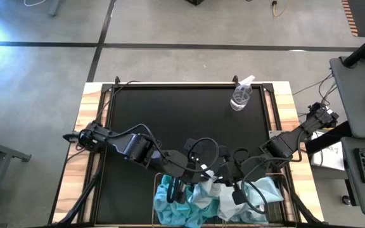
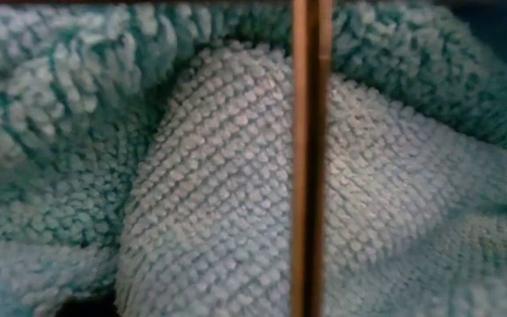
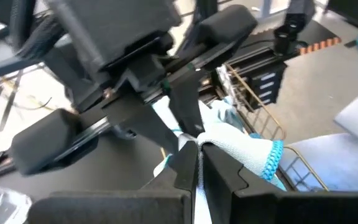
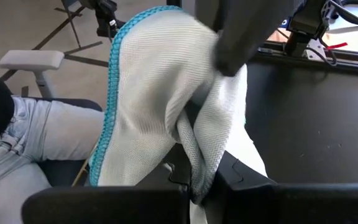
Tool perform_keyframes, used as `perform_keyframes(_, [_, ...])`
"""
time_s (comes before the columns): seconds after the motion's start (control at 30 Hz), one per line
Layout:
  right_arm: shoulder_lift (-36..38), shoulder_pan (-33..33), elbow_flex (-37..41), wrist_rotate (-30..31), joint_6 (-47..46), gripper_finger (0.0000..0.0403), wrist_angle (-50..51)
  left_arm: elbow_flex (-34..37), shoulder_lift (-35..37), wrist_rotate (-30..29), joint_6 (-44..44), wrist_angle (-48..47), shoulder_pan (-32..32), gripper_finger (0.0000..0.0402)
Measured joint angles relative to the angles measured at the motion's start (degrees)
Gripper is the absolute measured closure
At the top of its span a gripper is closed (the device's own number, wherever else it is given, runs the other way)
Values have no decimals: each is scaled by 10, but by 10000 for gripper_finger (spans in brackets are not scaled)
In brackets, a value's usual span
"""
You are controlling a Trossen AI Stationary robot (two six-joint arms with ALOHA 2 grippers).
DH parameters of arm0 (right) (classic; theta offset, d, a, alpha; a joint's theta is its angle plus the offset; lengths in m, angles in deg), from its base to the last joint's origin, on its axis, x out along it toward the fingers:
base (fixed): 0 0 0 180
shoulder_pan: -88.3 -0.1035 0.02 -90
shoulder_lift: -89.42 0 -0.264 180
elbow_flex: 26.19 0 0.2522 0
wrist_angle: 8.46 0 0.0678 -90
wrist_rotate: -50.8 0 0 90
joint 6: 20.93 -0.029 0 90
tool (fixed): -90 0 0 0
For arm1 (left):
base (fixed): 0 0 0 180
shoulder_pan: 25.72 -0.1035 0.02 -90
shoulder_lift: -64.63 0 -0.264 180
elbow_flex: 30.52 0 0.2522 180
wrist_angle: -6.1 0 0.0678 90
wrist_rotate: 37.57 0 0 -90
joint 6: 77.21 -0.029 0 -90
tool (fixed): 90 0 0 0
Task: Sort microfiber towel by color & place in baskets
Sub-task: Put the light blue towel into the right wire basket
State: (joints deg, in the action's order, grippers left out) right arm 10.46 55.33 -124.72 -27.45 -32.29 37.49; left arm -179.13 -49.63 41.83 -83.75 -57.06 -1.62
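The pile of towels [image 1: 217, 199] sits at the near edge of the black table [image 1: 170, 120], and everything else is told from that pile.

On the left side of the pile, the left claw [image 1: 184, 187] comes down over a bright blue towel [image 1: 170, 202]. Its fingers are pressed together on a pale towel [image 3: 241, 146] with a blue stitched edge.

In the middle of the pile lies a pale grey-blue towel [image 1: 204, 193]. In the low view it fills most of the picture, with a bright blue one [image 2: 51, 132] bunched around it and a thin basket wire [image 2: 309, 158] standing in front.

On the right side of the pile, the right claw [image 1: 236, 190] is shut tight on the same pale towel [image 4: 166, 99], which hangs over its fingers.

A wire basket [image 1: 288, 196] holds the pile. Far behind the pile, near the far right of the table, lies a clear spray bottle [image 1: 241, 95]. Off the near side of the table, a person's legs [image 4: 23, 143] in jeans show.
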Motion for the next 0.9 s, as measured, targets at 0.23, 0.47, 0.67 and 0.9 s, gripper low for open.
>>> perform_keyframes(0.23, [1, 0, 0, 2, -1, 393, 6, 0, 5, -19, 18, -33, 0, 354])
perform_keyframes(0.47, [1, 0, 0, 2, -2, 393, 6, 0, 8, -20, 29, -101, 0, 270])
perform_keyframes(0.67, [3, 0, 0, 2, -31, 393, 40, 0, 18, -72, 81, -208, 0, 216])
perform_keyframes(0.9, [11, 0, -13, 60, -148, 393, 178, 0, 44, -148, 217, -398, 0, 215])
